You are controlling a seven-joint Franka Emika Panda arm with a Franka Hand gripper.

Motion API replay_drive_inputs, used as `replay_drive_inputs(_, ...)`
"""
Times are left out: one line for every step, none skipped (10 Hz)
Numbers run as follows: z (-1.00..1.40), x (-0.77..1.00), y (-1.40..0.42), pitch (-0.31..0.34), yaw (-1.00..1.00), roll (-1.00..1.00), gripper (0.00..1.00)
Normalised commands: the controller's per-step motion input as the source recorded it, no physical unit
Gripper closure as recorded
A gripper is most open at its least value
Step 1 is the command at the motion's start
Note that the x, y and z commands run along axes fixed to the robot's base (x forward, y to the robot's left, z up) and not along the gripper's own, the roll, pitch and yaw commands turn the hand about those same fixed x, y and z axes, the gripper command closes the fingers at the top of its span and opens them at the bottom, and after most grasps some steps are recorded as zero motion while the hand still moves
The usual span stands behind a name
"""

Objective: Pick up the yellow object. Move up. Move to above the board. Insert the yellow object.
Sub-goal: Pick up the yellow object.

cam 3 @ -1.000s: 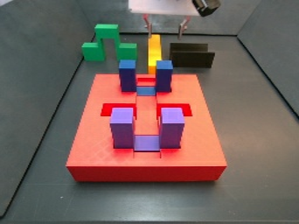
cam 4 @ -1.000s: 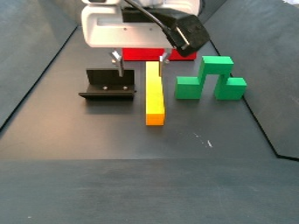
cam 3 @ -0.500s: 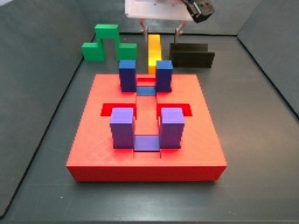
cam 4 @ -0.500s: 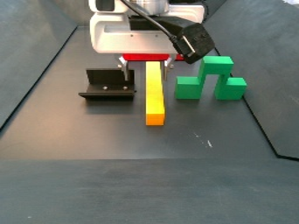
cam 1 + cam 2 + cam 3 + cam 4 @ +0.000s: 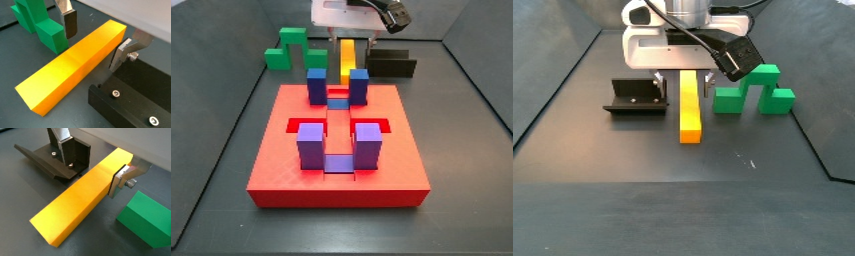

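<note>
**Pick step in hand: jaws straddling the bar, not yet closed**

The yellow object point(image 5: 690, 107) is lying flat on the dark floor, lengthwise between the fixture point(image 5: 635, 97) and the green stepped block point(image 5: 754, 88), apart from both. The gripper point(image 5: 97, 37) is being held low over the bar's middle. In both wrist views one silver finger point(image 5: 123, 179) is seen just beside one long face of the bar and the other finger point(image 5: 69, 22) is standing off the opposite face, with a visible gap. The jaws are therefore being read as open, straddling the bar, with nothing gripped yet.

Judgement: the first step (pick up) is being carried out; lifting, transfer and insertion are all outstanding. The next move is judged to call for the jaws to be closed squarely on the two long faces, then a straight lift. Since the hold is near the middle (not one end), little sag or swing of the free ends is to be expected.

Surface and room: the floor is a dark, matte sheet, enclosed by dark side walls. Clearance is tight; the fixture and the green block are flanking the fingers closely. The board, red with blue and purple posts point(image 5: 357, 86), is lying well apart on the same floor.
</note>
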Motion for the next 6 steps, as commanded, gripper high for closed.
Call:
replay_drive_inputs(-0.20, 0.00, -0.05, 0.000, 0.00, 0.00, 0.00)
replay_drive_inputs(-0.22, -0.04, -0.07, 0.000, 0.00, 0.01, 0.00)
replay_drive_inputs(-0.17, -0.05, -0.01, 0.000, 0.00, 0.00, 0.00)
replay_drive_inputs(-0.13, -0.07, 0.00, 0.000, 0.00, 0.00, 0.00)
replay_drive_inputs(-0.11, -0.08, 0.00, 0.000, 0.00, 0.00, 0.00)
replay_drive_inputs(-0.09, -0.09, 0.00, 0.000, 0.00, 0.00, 0.00)
